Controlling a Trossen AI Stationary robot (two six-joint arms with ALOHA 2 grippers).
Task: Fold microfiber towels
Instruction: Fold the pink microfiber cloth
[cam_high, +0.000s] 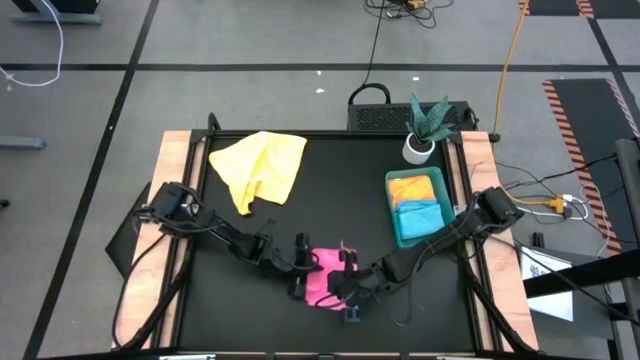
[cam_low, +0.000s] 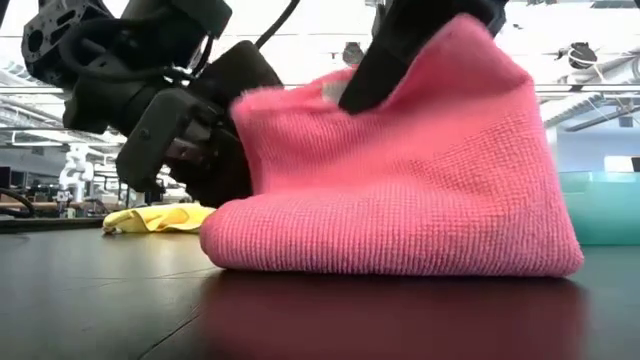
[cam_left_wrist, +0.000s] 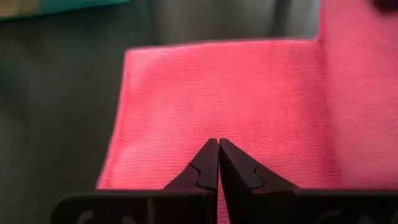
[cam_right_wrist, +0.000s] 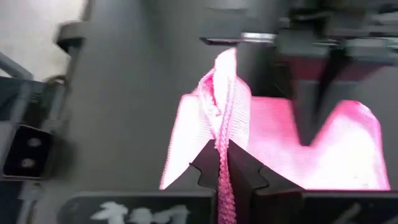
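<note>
Pink microfiber towel, soft and finely ribbed, fills the low view, bunched into a raised fold at the near middle of the black table. Both grippers meet there: the right gripper is clamped on a gathered pink edge, lifting it; the left gripper has its fingers pressed together over the pink cloth, though whether it pinches any fabric cannot be told. Far left lies a crumpled yellow microfiber towel. At the right, a green plastic tray holds a folded yellow towel and a folded light blue towel, beside a small potted plant.
</note>
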